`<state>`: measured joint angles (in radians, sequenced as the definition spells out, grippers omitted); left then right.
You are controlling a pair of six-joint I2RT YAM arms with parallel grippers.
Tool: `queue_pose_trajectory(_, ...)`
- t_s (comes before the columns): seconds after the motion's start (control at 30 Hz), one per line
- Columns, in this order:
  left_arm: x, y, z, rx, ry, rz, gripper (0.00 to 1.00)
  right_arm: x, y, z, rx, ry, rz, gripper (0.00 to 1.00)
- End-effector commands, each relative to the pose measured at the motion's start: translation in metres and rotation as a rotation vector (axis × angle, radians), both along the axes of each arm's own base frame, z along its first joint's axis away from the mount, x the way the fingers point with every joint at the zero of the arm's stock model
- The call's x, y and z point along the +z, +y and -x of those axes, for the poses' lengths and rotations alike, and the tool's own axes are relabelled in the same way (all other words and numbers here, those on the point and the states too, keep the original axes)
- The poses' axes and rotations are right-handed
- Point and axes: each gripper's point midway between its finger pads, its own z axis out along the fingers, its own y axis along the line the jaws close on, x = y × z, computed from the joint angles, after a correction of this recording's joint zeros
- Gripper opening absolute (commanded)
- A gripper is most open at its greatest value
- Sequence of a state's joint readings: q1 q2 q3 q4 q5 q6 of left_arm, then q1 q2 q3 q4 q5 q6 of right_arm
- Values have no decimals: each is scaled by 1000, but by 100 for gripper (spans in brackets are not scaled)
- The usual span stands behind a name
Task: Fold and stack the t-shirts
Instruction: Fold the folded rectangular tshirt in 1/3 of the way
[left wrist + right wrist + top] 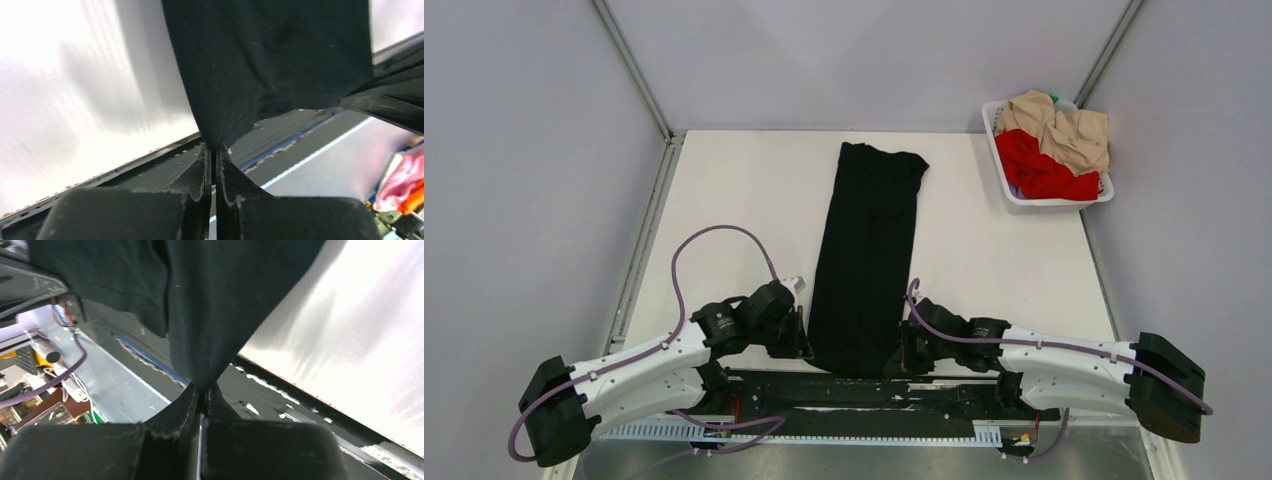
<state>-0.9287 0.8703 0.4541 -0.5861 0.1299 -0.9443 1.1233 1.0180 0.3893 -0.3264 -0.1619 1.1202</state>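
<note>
**Both grippers clamped on the near end of the black t-shirt (867, 250).**

The shirt lies as a long, narrow strip down the centre of the overhead view on the table (724, 200), its near end at bottom centre. The left gripper (214, 150) and right gripper (202, 390) each pinch a near corner, the cloth drawn to a point between closed jaws. It is judged light, limp and not fragile. It will sag between holds, so the corners are sound purchase. The red t-shirt (1039, 172) and beige t-shirt (1069, 132) are heaped in the basket (1003, 172), upper right.
</note>
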Motion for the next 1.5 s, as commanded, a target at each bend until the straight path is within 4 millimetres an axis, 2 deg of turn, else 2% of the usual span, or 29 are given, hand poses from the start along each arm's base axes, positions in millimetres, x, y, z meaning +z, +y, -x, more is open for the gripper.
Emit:
queue_pose_trajectory(0.0,36,-27,-7,-40,-65,165,0,34,17,-18,-18,-124,-126,0)
queue_pose_trajectory(0.07,45,-29,-19,-18,-114,160,0,42,17,-29,-60,-170,-142,0)
queue_pose_trajectory(0.13,62,-30,-38,18,-190,135,0,49,15,-43,-103,-225,-149,0)
queue_pose_trajectory(0.27,76,-26,-79,116,-303,56,0,69,12,-79,-151,-344,-158,0)
queue_pose_trajectory(0.37,90,-36,-104,139,-352,73,0,75,7,-103,-189,-376,-140,0)
queue_pose_trajectory(0.43,92,-32,-125,186,-371,38,0,76,2,-119,-231,-390,-123,0)
queue_pose_trajectory(0.57,91,-24,-160,254,-405,-58,0,78,-7,-151,-269,-402,-110,0)
queue_pose_trajectory(0.7,87,-29,-191,263,-408,-89,0,85,-13,-180,-285,-453,-70,0)
queue_pose_trajectory(0.73,92,-33,-198,256,-417,-78,0,87,-15,-186,-289,-468,-60,0)
queue_pose_trajectory(0.77,87,-33,-205,261,-408,-88,0,89,-16,-193,-293,-478,-51,0)
queue_pose_trajectory(0.8,92,-36,-212,256,-417,-78,0,88,-18,-199,-297,-484,-40,0)
queue_pose_trajectory(0.83,85,-35,-218,261,-405,-92,0,89,-19,-206,-300,-489,-34,0)
queue_pose_trajectory(0.87,91,-38,-225,257,-417,-85,0,88,-21,-211,-302,-489,-27,0)
queue_pose_trajectory(0.9,84,-36,-231,262,-403,-101,0,88,-23,-217,-301,-493,-20,0)
queue_pose_trajectory(0.93,90,-40,-238,255,-414,-90,0,87,-25,-223,-308,-490,-13,0)
queue_pose_trajectory(0.97,83,-39,-243,249,-404,-106,0,85,-27,-228,-315,-485,-8,0)
queue_pose_trajectory(1.03,85,-43,-258,242,-408,-104,0,84,-30,-239,-328,-479,-6,0)
queue_pose_trajectory(1.23,72,-47,-288,217,-380,-131,0,83,-35,-266,-337,-490,-6,0)
queue_pose_trajectory(1.47,57,-45,-314,211,-362,-173,0,70,-43,-296,-361,-461,9,0)
